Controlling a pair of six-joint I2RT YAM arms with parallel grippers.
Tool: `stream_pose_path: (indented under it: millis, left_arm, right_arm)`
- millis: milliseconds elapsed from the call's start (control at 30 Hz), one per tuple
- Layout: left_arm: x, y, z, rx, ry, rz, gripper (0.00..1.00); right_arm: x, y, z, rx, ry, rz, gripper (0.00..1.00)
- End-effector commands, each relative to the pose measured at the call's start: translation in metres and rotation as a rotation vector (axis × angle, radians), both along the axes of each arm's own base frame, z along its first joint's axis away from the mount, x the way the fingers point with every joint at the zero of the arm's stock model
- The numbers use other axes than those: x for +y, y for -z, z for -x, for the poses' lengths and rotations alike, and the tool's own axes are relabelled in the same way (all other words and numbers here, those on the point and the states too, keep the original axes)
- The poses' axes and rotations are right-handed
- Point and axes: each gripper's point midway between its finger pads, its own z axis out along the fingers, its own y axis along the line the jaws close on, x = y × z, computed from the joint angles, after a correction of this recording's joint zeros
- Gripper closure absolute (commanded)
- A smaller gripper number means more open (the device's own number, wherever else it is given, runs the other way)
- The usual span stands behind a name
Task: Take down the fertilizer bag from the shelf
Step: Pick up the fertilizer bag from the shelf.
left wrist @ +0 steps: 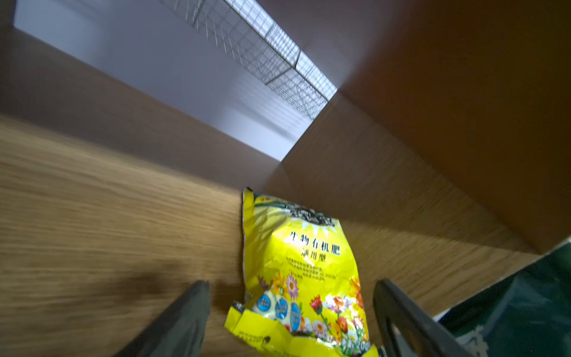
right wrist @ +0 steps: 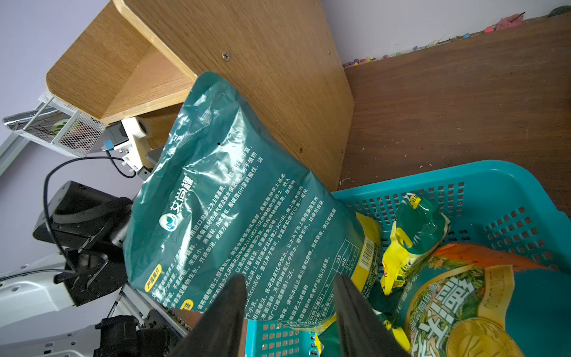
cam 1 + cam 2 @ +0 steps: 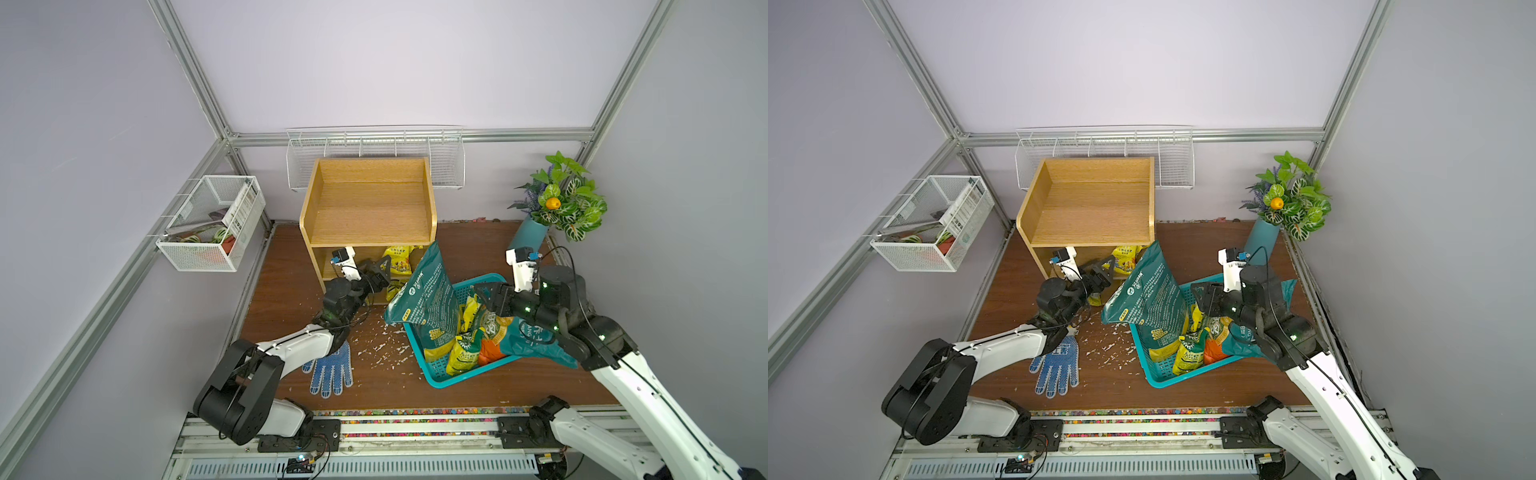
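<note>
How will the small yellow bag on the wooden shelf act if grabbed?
Probably floppy: the small crinkled yellow plastic bag is creased, with a folded corner. Likely slippery, since its film looks glossy. It looks flat, so it shouldn't roll.

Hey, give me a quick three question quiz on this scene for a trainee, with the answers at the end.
1. True or false: the yellow fertilizer bag is already off the shelf.
2. The left gripper is: A) open, jaws either side of that bag; B) shut and empty.
3. Fill in: the tall green bag stands in the teal ___.
Key: 1 false; 2 A; 3 basket.
</note>
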Motion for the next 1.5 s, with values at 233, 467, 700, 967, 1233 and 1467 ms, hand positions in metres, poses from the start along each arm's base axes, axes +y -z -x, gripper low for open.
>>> stream_pose_path:
  millis: [233,467,700,967,1233,1467]
  left_arm:
    - [0.003,0.113,0.011,0.416,-0.005,-0.189,0.17]
    - [-0.014,0.138,0.023,0.583,0.003,-0.008,0.17]
    - [0.006,0.166,0.030,0.714,-0.123,-0.032,0.16]
    - [0.028,0.149,0.043,0.731,-0.162,-0.197,0.18]
    - [0.039,0.123,0.039,0.656,-0.154,-0.443,0.14]
    - [0.015,0.131,0.018,0.662,-0.087,-0.521,0.14]
  right_arm:
    - [0.002,-0.003,-0.001,-0.026,0.005,-0.032,0.48]
    - [0.004,-0.006,-0.001,-0.033,0.000,-0.045,0.48]
    - [-0.001,-0.008,0.004,-0.042,0.010,-0.034,0.48]
    - [0.000,-0.005,0.002,-0.042,0.012,-0.041,0.48]
    - [-0.002,-0.006,0.004,-0.052,0.020,-0.052,0.48]
    - [0.000,-0.010,0.001,-0.050,0.016,-0.055,0.48]
